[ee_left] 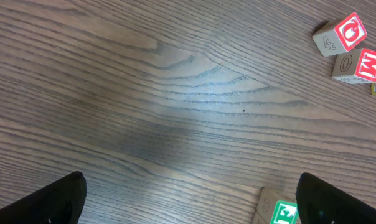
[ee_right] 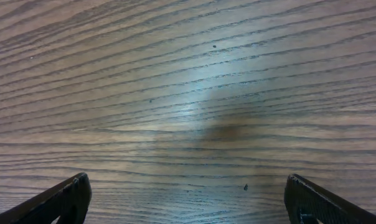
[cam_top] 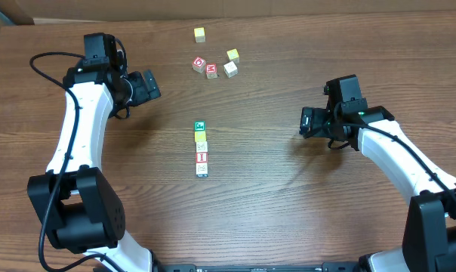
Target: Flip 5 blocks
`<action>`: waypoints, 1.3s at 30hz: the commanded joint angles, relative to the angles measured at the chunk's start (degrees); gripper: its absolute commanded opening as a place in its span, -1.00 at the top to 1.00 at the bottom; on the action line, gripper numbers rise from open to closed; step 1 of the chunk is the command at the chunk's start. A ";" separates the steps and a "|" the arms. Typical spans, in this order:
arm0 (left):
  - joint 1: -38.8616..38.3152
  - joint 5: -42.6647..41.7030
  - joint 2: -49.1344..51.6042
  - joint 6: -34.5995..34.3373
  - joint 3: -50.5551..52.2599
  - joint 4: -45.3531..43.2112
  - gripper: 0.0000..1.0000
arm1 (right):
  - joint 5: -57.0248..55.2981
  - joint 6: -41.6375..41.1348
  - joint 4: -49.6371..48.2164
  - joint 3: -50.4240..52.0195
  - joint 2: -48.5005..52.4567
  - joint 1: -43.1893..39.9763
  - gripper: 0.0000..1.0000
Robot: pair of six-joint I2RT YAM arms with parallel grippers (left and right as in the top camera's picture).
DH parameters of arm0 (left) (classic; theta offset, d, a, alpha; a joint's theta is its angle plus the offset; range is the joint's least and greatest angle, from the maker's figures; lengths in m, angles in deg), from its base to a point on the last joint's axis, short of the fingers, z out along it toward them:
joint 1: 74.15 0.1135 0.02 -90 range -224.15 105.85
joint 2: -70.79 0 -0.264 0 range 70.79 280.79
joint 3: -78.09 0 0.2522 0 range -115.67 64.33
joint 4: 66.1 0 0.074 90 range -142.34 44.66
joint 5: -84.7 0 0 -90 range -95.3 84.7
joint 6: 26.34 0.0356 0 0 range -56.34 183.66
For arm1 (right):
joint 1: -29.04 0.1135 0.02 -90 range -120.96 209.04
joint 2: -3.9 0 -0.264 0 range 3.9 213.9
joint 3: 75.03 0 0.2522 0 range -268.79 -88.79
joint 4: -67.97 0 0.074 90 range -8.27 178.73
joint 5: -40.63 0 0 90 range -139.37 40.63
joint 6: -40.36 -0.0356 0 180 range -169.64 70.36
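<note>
Five blocks stand in a short column at the table's middle: green at the far end, then plain yellow, pale cream, a red-framed "I" and whitish with blue. My left gripper hovers open, up and to the left of the column. In the left wrist view the green block peeks in beside the right fingertip, and the left gripper holds nothing. My right gripper is open well to the column's right. In its wrist view the right gripper has only bare wood between its jaws.
A loose cluster lies at the back: a red cube, a red "M" cube, a yellowish cube and a pale cube. A lone pale-yellow cube sits farther back. The wooden table spans the view.
</note>
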 commanded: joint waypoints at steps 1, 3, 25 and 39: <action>-0.17 0.02 -0.04 0.92 -1.01 0.13 -1.00 | -0.07 0.63 -0.17 -0.70 -2.54 -0.02 -1.00; -0.17 0.02 -0.04 0.92 -1.01 0.13 -0.99 | -0.09 0.63 -0.17 -0.70 -4.24 -0.02 -1.00; -0.17 0.02 -0.04 0.92 -1.01 0.13 -0.99 | -0.11 0.66 -0.09 -0.70 -38.73 -0.02 -1.00; -0.17 0.02 -0.04 0.92 -1.01 0.13 -0.99 | -0.07 0.61 7.10 -0.68 -60.89 -0.02 -1.00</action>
